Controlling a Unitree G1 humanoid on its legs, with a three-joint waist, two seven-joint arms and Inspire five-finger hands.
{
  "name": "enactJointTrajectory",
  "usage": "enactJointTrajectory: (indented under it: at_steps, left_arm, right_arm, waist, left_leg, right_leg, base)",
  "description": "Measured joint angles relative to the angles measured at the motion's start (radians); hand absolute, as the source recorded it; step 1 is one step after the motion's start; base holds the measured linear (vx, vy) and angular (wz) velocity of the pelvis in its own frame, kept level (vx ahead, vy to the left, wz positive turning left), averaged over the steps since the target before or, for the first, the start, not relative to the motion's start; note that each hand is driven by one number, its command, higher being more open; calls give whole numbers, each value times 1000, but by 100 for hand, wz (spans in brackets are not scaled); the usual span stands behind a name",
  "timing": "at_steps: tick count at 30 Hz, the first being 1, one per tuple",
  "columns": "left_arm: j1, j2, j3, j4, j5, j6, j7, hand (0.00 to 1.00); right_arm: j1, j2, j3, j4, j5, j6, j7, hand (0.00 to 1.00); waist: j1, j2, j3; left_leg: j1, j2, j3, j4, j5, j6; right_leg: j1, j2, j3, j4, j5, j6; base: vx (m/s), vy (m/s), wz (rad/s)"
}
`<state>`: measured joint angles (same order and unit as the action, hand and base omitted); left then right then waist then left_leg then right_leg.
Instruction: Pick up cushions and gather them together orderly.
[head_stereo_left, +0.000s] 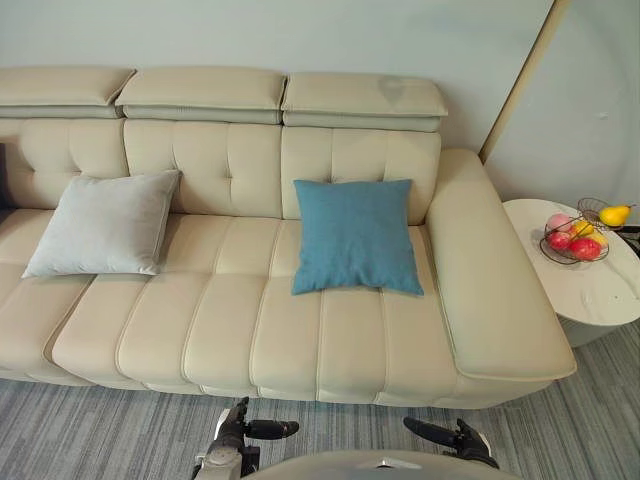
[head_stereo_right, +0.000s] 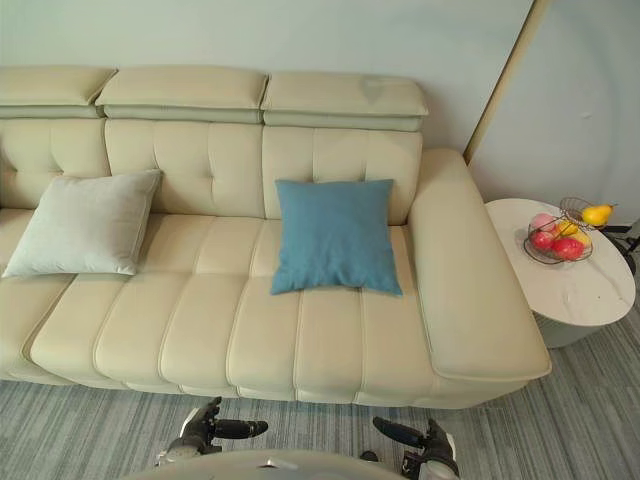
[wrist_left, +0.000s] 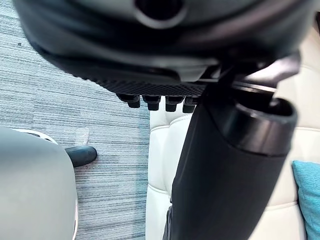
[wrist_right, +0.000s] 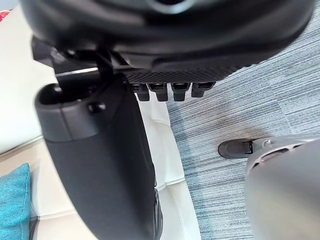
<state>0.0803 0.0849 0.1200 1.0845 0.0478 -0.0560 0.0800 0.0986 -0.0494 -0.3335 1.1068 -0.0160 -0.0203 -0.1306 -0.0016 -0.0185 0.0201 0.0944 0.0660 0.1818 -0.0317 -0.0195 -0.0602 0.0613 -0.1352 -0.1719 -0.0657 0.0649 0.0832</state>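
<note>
- Nothing looks gathered yet: the grey cushion (head_stereo_left: 105, 222) leans on the sofa (head_stereo_left: 230, 330) towards its left, and the blue cushion (head_stereo_left: 353, 236) sits near the right armrest, well apart.
- The left hand (head_stereo_left: 243, 430) and right hand (head_stereo_left: 452, 437) hang empty with fingers relaxed, off the sofa's front edge.

A long cream leather sofa (head_stereo_left: 230, 330) stands against a pale wall (head_stereo_left: 300, 35), with three padded headrests (head_stereo_left: 200, 90) along its back and a broad armrest (head_stereo_left: 490, 290) closing its right end. Just beside that armrest is a small round white worktop (head_stereo_left: 600, 290) carrying a wire basket (head_stereo_left: 556, 257) of fruit: red ones (head_stereo_left: 585, 248), a pink one (head_stereo_left: 558, 222) and a yellow one (head_stereo_left: 615, 214) at the far side. In front of the sofa the floor (head_stereo_left: 100, 430) is grey striped carpet.
</note>
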Motion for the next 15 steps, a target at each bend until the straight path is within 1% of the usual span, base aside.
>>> enactJointTrajectory:
  at_steps: [2,4,5,6,7,8,9,10,13,14,15]
  left_arm:
    - [2,-5,32,0,-11,0,0,100]
    - [6,-12,66,-1,-20,1,1,100]
    - [6,-13,70,-1,-20,1,1,100]
    - [7,-15,83,-1,-20,1,0,100]
    - [8,-23,96,-1,-24,2,0,100]
    - [10,-28,98,-1,-36,2,0,100]
    - [10,-29,99,-2,-40,3,0,100]
    - [10,-30,100,-3,-40,3,-1,100]
    - [4,-38,103,-5,-40,4,-1,100]
    - [4,-48,118,-8,-39,5,-2,100]
    - [4,-63,143,-13,-40,10,-2,100]
  right_arm:
    - [7,-2,-10,-1,1,8,3,100]
    - [14,0,-37,-4,0,16,8,100]
    - [16,0,-40,-4,1,18,9,100]
    - [24,-1,-40,-6,1,22,10,100]
    - [38,-1,-40,-18,1,27,11,100]
    - [47,1,-40,-30,1,32,11,100]
    - [52,1,-40,-34,1,34,11,100]
    - [66,2,-41,-35,1,39,11,100]
    - [90,13,-70,-61,13,42,11,100]
    - [101,17,-71,-81,17,43,11,100]
    - [112,20,-66,-115,17,42,11,100]
  waist:
    - [-3,3,14]
    - [-3,5,23]
    - [-3,6,25]
    - [-5,13,30]
    - [-5,10,30]
    - [-5,17,33]
    - [-5,16,35]
    - [-6,18,36]
    - [-14,21,38]
    - [-15,23,40]
    - [-13,24,39]
  left_leg:
    - [23,1,5,-2,0,0]
    - [45,5,24,-6,-1,-1]
    - [48,6,27,-7,-2,-2]
    - [50,8,36,-8,-4,-2]
    - [54,12,53,-8,-10,-3]
    - [58,16,64,-4,-19,-14]
    - [59,20,75,2,-23,-14]
    - [58,29,91,21,-34,-15]
    - [57,58,137,76,-73,-28]
    - [54,78,163,115,-99,-35]
    - [50,100,202,175,-130,-42]
  right_leg:
    - [13,0,5,17,-10,-6]
    - [10,0,20,51,-25,1]
    - [10,0,24,55,-29,-2]
    - [6,1,35,66,-34,1]
    - [-7,3,46,81,-39,4]
    - [-10,7,60,88,-41,4]
    - [-10,11,68,89,-42,4]
    - [-16,19,87,95,-45,6]
    - [-34,42,129,125,-61,-3]
    - [-52,58,160,148,-71,-9]
    - [-84,84,216,178,-79,-13]
  base:
    - [-15,5,-3]
    - [-47,13,-18]
    - [-58,10,-23]
    - [-70,11,-23]
    - [-51,6,-32]
    - [-33,5,-35]
    - [-10,-6,-42]
    - [-6,-20,-52]
    - [21,-42,-48]
    - [63,-59,-92]
    - [68,-51,-102]
